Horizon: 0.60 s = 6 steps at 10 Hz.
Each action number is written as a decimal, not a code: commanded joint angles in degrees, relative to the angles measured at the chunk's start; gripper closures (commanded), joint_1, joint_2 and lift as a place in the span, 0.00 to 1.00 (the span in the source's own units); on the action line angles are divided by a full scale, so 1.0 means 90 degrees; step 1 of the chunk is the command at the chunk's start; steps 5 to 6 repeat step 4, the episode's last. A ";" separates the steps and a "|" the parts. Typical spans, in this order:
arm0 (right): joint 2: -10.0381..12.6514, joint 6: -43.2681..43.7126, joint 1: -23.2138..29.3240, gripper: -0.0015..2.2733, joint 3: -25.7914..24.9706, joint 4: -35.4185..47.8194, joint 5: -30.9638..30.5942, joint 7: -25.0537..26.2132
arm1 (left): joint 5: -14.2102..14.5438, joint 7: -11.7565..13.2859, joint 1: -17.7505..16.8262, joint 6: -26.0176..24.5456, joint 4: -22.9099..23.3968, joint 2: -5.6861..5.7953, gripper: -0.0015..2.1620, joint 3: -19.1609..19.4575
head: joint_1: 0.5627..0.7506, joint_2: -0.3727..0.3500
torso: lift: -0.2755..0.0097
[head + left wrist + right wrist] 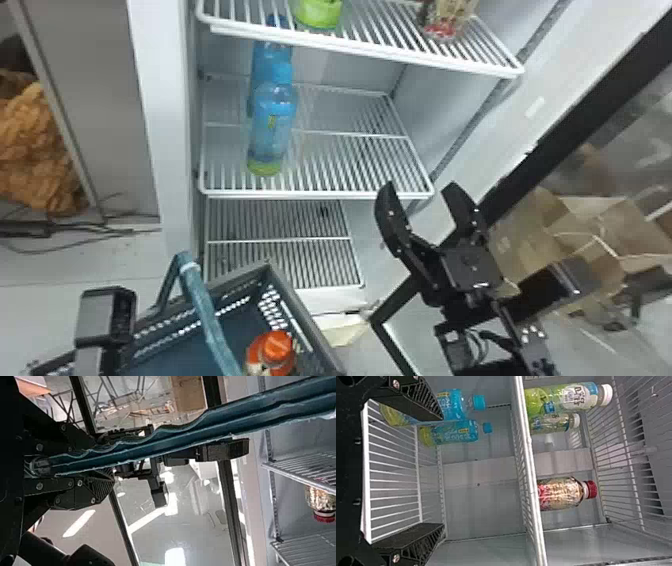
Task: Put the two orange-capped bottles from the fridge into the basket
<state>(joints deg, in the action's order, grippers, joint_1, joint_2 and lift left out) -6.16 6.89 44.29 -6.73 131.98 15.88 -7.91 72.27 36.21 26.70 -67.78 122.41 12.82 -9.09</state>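
Orange-capped bottle: in basket, low and left of right tool
Right tool: spread, empty; likely no reach toward shelf needed
Left tool: clamped on basket handle
Second bottle: can't tell

Head view, seven o'clock, there's a round orange plastic cap; half-past ten, a tall blue plastic bottle, yellow-green base!

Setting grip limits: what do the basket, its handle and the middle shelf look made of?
Basket: likely rigid matt plastic, going by moulded walls with cutout rows.
Handle: teal, satin; plastic or rubbery, can't tell which; ridged, wavy-edged.
Middle shelf: probably white-coated metal wire, from its thin, even bars.
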 commanded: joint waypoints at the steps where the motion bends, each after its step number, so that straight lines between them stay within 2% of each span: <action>1: 0.0011 0.0095 0.0001 0.05 0.0012 -0.0016 -0.0012 0.0000 | 0.0006 0.0010 0.0002 0.0000 0.0000 -0.0008 0.55 -0.0018 | 0.70 0.03 | 0.14; 6: 0.0030 0.0126 0.0001 0.05 -0.0014 -0.0032 -0.0012 0.0000 | 0.0019 0.0000 0.0017 0.0000 0.0000 -0.0008 0.55 -0.0018 | 0.70 0.03 | 0.14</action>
